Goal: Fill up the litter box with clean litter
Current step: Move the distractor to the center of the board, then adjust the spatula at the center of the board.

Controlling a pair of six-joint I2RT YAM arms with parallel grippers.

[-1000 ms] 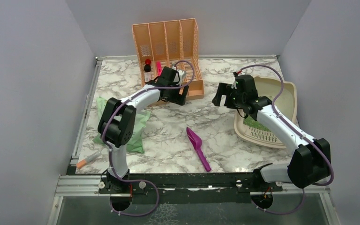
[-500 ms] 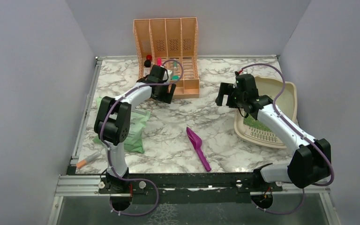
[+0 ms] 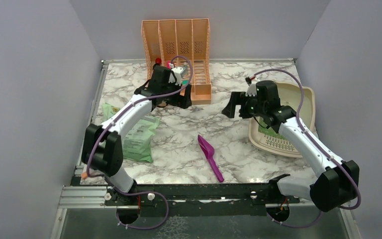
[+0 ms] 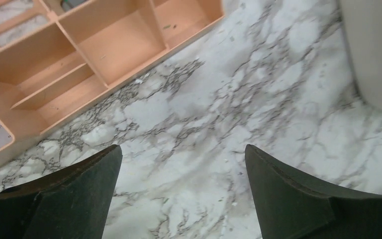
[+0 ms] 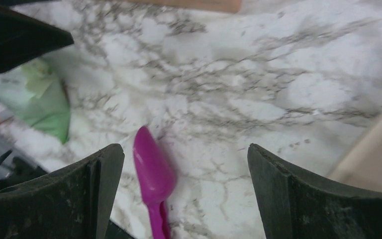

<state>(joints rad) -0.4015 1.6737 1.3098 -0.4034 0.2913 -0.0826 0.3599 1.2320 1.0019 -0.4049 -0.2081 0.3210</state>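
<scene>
The beige litter box (image 3: pixel 312 102) sits at the right of the table, and a patch of green litter (image 3: pixel 270 131) shows inside near its slotted end. My right arm reaches over it. My right gripper (image 3: pixel 234 107) hangs open to its left, above bare marble. In the right wrist view the right gripper (image 5: pixel 185 164) frames only marble and a purple scoop (image 5: pixel 151 174), with the box rim (image 5: pixel 373 154) at the right. My left gripper (image 3: pixel 180 101) is open and empty beside the organizer; in its wrist view the left gripper (image 4: pixel 181 164) spans bare marble, with the box wall (image 4: pixel 373 50) far right.
A peach file organizer (image 3: pixel 179 45) holding small items stands at the back. The purple scoop (image 3: pixel 210 157) lies mid-table. A pale green bag (image 3: pixel 137 137) lies at the left under my left arm. An orange marker (image 3: pixel 85 175) rests at the near left edge. Grey walls enclose the table.
The left arm's elbow swung out to the left, and its gripper shifted a little along the organizer's front. The right gripper drifted slightly left and nearer. Both stayed open.
</scene>
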